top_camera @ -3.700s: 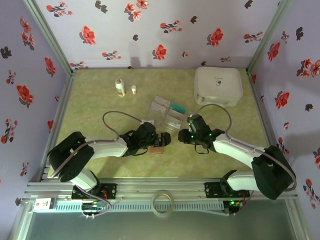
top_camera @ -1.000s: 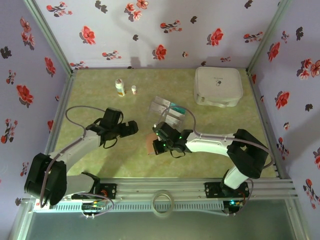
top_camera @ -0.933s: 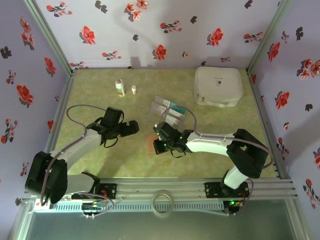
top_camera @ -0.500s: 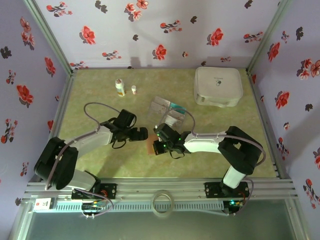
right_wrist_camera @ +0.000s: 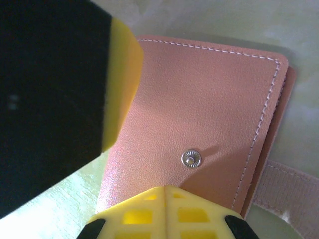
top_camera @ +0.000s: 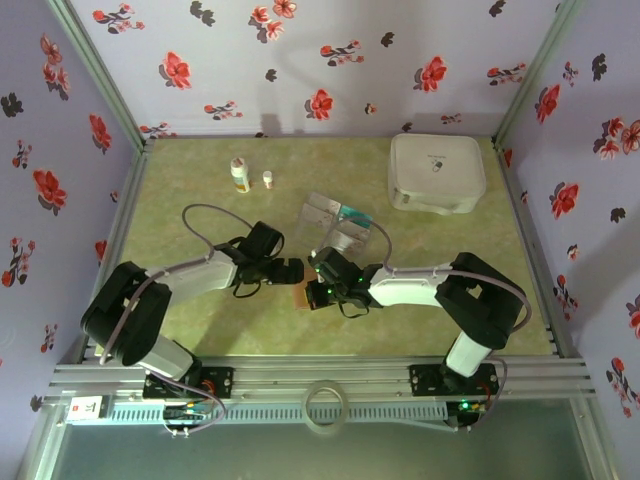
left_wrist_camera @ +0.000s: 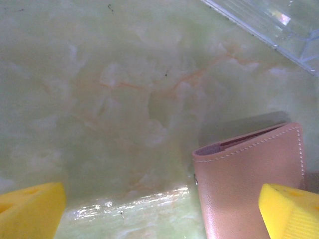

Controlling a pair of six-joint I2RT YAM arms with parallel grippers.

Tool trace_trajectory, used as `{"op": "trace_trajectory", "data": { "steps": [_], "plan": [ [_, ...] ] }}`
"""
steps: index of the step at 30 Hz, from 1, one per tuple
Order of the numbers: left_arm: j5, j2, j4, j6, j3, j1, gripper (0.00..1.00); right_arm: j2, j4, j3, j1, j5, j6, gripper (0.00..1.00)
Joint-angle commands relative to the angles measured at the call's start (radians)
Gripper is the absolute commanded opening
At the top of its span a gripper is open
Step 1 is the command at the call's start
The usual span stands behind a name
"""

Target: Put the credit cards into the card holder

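Note:
The pinkish-brown card holder [top_camera: 300,297] lies flat on the table between both arms, its snap stud [right_wrist_camera: 192,158] facing up. My right gripper [right_wrist_camera: 164,191] is shut, with its two yellow tips pressed together on the holder's face just below the stud. It sits at the holder's right edge in the top view [top_camera: 317,291]. My left gripper [left_wrist_camera: 162,211] is open wide; its right fingertip [left_wrist_camera: 291,211] overlaps the card holder [left_wrist_camera: 249,184]. One left finger [right_wrist_camera: 119,84] looms over the holder's left edge. A teal credit card [top_camera: 357,216] lies in the clear tray.
The clear compartmented tray [top_camera: 335,225] stands just behind the grippers, its corner [left_wrist_camera: 279,20] near the left fingers. A large white rounded case [top_camera: 436,172] sits at the back right. Two small bottles [top_camera: 240,175] stand at the back left. Walls close in on three sides.
My left arm has moved slightly left, still close to the card holder. The right gripper has stayed on the holder.

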Motion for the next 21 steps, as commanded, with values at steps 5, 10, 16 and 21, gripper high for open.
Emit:
{"op": "trace_trajectory", "data": {
  "steps": [5, 10, 16, 21],
  "plan": [
    [-0.069, 0.036, 0.019, 0.020, -0.010, -0.008, 1.00, -0.013, -0.010, -0.011, -0.009, -0.006, 0.013, 0.00],
    [-0.109, 0.049, 0.013, 0.016, -0.031, -0.008, 1.00, -0.112, -0.062, -0.014, -0.035, 0.002, 0.011, 0.12],
    [-0.140, 0.057, 0.012, 0.015, -0.045, -0.008, 1.00, -0.232, -0.188, -0.008, -0.077, 0.074, -0.011, 0.30],
    [-0.171, 0.063, 0.009, 0.024, -0.051, -0.015, 1.00, -0.266, -0.296, 0.010, -0.105, 0.153, -0.033, 0.37]
  ]
}}
